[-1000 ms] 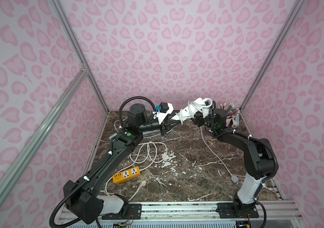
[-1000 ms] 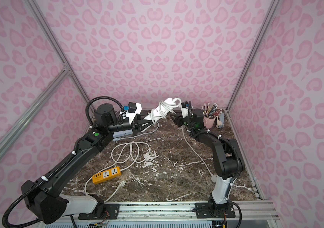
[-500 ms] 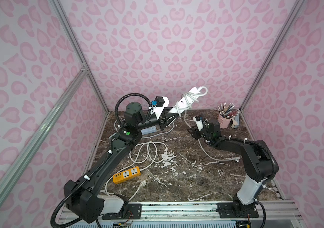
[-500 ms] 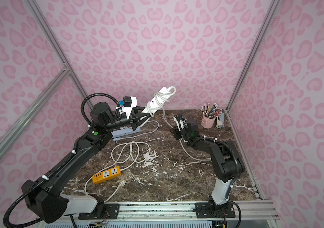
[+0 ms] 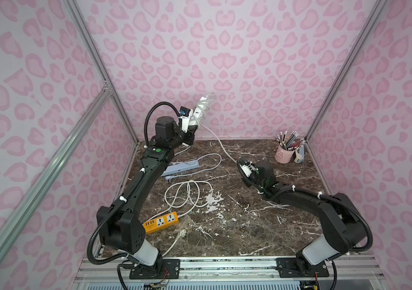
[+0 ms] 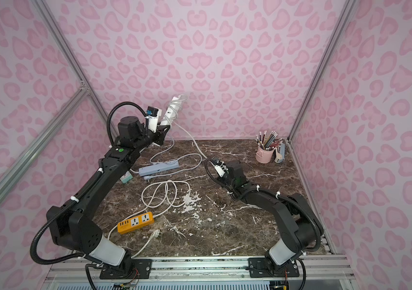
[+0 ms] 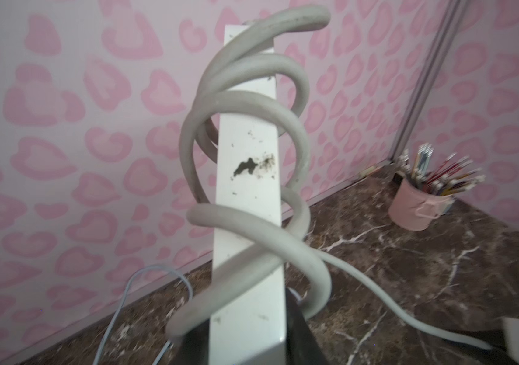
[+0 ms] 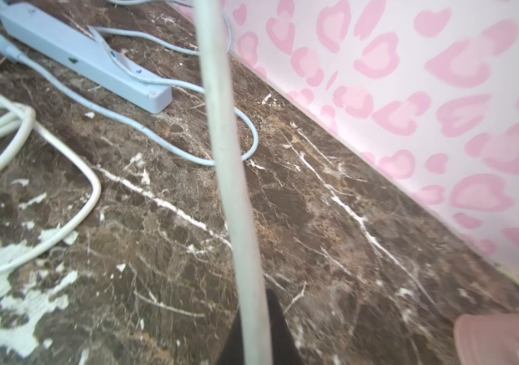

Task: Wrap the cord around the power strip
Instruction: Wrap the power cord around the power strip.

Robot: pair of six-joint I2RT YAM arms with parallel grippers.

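right gripper (image 5: 240,162) pinching cord (image 5: 221,147); left gripper (image 5: 193,124) clamps power strip (image 5: 201,108), cord wound loosely beyond it. i judge hard pull could unwind it.

Left pincer (image 5: 193,126) high, right pincer (image 5: 241,162) low

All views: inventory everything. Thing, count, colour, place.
white strip: 1, white, held up near the back wall, tilted
cord: 1, grey-white, coiled around the white strip, then runs down to the right gripper
blue strip: 1, pale blue, table, back left
orange strip: 1, orange, table, front left
loose cord: 1, white, looped mid-table
cup: 1, pink, back right corner
pencils: many, mixed colours, in the cup
table: 1, brown marble
left gripper: 1, black, shut on the white strip
right gripper: 1, black, low over the table, shut on the cord
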